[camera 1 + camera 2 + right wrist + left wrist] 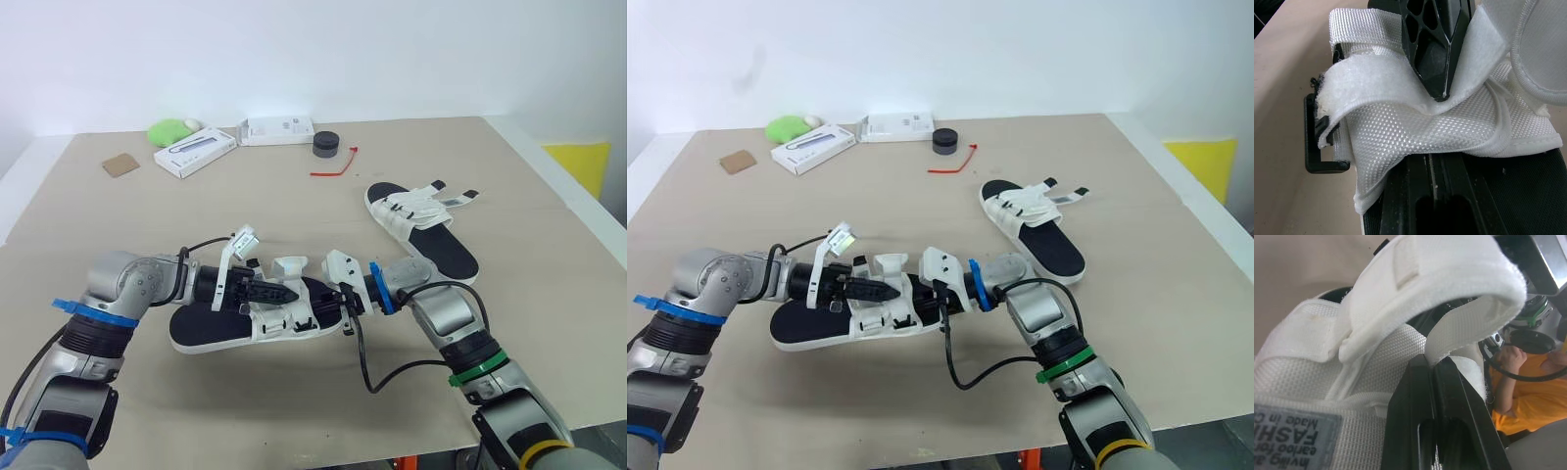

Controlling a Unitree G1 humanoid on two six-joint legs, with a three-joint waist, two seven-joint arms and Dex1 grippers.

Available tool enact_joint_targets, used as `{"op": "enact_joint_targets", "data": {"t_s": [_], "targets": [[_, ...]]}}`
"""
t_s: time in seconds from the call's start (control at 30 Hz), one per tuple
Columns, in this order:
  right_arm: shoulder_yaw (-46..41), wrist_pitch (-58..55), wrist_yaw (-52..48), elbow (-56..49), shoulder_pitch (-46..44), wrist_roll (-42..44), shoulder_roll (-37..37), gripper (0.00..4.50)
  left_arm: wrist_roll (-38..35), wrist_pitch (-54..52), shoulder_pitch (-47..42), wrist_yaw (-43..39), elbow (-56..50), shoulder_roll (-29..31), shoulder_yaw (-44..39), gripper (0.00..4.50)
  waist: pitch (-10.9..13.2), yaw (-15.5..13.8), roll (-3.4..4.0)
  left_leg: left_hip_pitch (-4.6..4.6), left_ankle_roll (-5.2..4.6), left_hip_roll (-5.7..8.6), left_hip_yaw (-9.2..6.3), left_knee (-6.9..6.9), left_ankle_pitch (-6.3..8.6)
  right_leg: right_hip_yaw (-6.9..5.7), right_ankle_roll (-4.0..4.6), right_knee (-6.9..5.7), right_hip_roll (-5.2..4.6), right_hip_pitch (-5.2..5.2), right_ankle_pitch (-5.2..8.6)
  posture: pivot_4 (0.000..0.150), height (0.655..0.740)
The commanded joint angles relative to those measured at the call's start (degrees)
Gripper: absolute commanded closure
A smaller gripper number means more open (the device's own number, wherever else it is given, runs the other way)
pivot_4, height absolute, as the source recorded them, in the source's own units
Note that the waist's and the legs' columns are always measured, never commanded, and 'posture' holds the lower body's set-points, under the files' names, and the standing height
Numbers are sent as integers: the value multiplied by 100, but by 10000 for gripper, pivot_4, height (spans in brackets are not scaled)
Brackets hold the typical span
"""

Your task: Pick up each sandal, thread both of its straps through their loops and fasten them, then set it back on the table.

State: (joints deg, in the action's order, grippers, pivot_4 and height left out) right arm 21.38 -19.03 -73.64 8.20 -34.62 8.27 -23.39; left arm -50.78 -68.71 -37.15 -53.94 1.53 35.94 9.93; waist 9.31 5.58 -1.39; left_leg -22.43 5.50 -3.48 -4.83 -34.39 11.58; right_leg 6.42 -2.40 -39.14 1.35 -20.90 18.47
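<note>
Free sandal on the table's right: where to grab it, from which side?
Take the free sandal by its bare black end, nearest the robot, jaws across its width, coming from above. The white straps crowd the far end, loose tails splaying right, so the near end is probably the clearest flat hold.

Both arms reach inward, elbows bent, grippers almost tip to tip. The left gripper (286,291) points toward the robot's right, its fingers (1420,396) pinched on a strap (1464,328). The right gripper (341,305) points back at it, fingers (1410,196) drawn together, their tips hidden under the sandal's white upper.
</note>
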Motion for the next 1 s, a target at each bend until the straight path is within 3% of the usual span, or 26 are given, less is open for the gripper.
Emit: {"op": "enact_joint_targets", "data": {"t_s": [0.03,0.4,0.73,1.0], "targets": [[478,-268,-97,313,299,-182,13,45000,305,325,106,-237,-288,33,150,44639,0,0,0,0,0,0,0,0,0,0,0,0,0,0,0,1500,7400],[457,-315,-68,264,323,-147,10,45000,1602,2344,282,-999,-604,55,535,44639,0,-3,0,0,-1,0,1,-1,1,1,1,0,0,0,1,1500,7400],[441,-324,-54,285,302,-129,31,45000,2006,3322,306,-1966,-793,217,594,44639,1,-1,0,-1,-12,-1,2,0,7,1,5,0,2,-1,6,1500,7400],[424,-331,-32,292,301,-119,58,45000,2512,3975,302,-2042,-508,122,616,44639,1,1,0,-1,-15,-3,2,-1,8,1,6,0,5,-1,7,1500,7400]]}}
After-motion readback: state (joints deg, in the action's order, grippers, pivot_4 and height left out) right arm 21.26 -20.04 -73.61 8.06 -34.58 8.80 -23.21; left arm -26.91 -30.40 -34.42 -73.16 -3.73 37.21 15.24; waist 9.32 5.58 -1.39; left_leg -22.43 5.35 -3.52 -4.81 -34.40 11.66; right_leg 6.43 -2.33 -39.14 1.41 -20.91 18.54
